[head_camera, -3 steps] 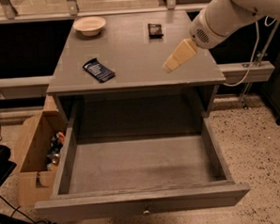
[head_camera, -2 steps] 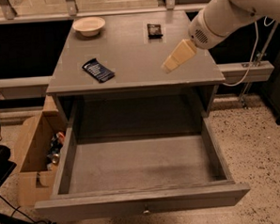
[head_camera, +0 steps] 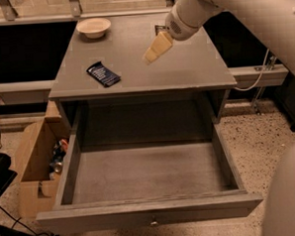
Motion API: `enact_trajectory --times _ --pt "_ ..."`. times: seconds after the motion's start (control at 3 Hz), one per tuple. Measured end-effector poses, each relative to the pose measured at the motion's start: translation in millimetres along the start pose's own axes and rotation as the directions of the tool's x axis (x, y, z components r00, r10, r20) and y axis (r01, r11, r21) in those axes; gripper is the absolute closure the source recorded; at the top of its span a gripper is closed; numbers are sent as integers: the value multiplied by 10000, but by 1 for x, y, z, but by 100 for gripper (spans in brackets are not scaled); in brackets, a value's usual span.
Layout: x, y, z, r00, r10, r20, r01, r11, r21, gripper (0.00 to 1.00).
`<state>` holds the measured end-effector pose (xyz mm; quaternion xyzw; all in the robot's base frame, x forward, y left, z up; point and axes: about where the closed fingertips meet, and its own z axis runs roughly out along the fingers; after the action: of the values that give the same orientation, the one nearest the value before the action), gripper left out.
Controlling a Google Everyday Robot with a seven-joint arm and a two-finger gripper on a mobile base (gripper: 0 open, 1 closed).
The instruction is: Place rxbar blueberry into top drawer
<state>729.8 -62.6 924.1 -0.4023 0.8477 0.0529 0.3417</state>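
One grey wooden desk (head_camera: 199, 70) filled the middle of the frame, and on its top lay three things: one flat dark navy-blue rxbar blueberry wrapper (head_camera: 103, 74) at centre left, one shallow cream round bowl (head_camera: 93, 27) at the upper left, and one small black packet (head_camera: 157, 28) at the top centre, partly hidden behind the arm. The single beige gripper (head_camera: 155, 49) hung above the desk top at upper centre, right of the bar and apart from it, its fingers wide open around nothing. Below, one wide grey wooden top drawer (head_camera: 152, 210) stood pulled out, its small round knob (head_camera: 154, 222) at the bottom edge. One open brown cardboard box (head_camera: 31, 156) sat at the lower left beside the drawer.
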Motion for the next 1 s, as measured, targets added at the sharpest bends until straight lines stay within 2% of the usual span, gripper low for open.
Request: enact_trajectory --times 0.33,0.67,1.0 --pt "-31 8 33 9997 113 -194 -120 9994 -331 0" --pt "-56 34 64 9997 73 -226 -91 9970 -774 0" --pt "-70 70 90 9994 80 -329 -121 9918 -1275 0"
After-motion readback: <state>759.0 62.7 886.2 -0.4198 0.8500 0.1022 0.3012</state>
